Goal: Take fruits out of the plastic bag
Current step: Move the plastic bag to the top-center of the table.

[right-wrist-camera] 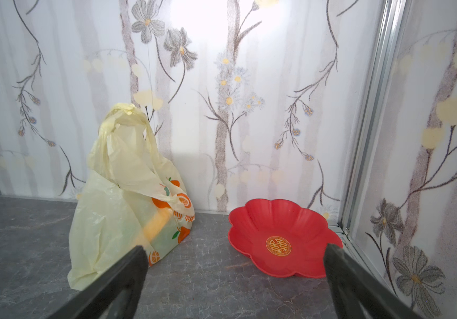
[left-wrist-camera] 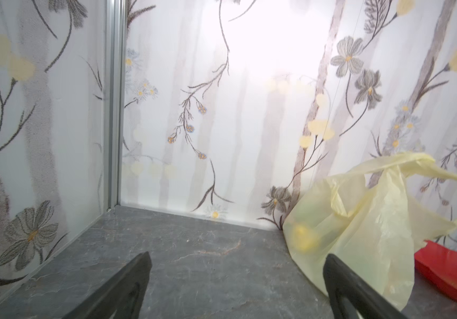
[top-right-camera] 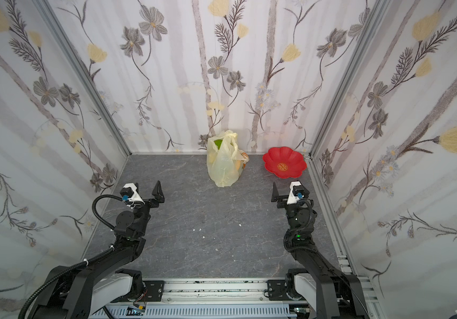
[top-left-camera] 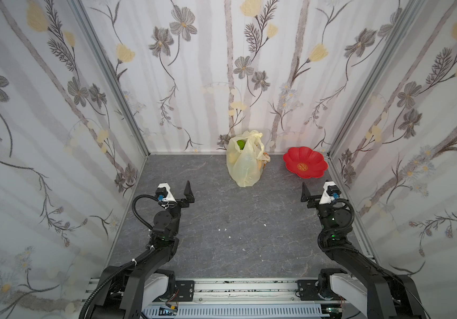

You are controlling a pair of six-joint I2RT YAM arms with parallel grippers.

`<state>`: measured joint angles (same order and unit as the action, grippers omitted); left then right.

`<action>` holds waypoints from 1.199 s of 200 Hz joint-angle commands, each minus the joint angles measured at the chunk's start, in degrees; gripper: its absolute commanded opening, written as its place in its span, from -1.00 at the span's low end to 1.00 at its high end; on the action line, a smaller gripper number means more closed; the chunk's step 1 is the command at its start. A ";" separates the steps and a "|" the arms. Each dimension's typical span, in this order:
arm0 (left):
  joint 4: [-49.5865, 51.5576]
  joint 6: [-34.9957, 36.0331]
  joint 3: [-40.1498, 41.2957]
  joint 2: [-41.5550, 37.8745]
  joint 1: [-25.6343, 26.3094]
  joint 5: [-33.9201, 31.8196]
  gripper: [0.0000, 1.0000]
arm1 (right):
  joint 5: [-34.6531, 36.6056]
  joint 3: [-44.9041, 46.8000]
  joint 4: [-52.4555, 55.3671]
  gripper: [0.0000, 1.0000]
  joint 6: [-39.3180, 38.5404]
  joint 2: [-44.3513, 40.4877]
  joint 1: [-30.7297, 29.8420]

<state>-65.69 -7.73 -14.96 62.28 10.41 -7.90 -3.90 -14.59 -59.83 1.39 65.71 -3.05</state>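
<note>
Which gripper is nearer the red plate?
Right. The right gripper sits just short of the red plate; the left gripper is across the table, to the left of the plastic bag.

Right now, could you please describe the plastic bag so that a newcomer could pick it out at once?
Follow the flowered back wall down to where it meets the grey table. Near its middle stands the plastic bag, beside the red plate. It alone is soft and translucent pale yellow, with handle loops on top and orange print.
</note>
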 commanded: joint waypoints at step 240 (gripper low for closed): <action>55.65 -12.85 -70.16 42.70 29.38 -4.66 1.00 | 6.31 -18.74 42.86 0.99 19.51 -7.01 -3.72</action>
<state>-17.10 -23.07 -77.71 99.37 36.75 -8.19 1.50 -33.36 -17.39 20.93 58.46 -6.42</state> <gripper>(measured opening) 0.997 0.996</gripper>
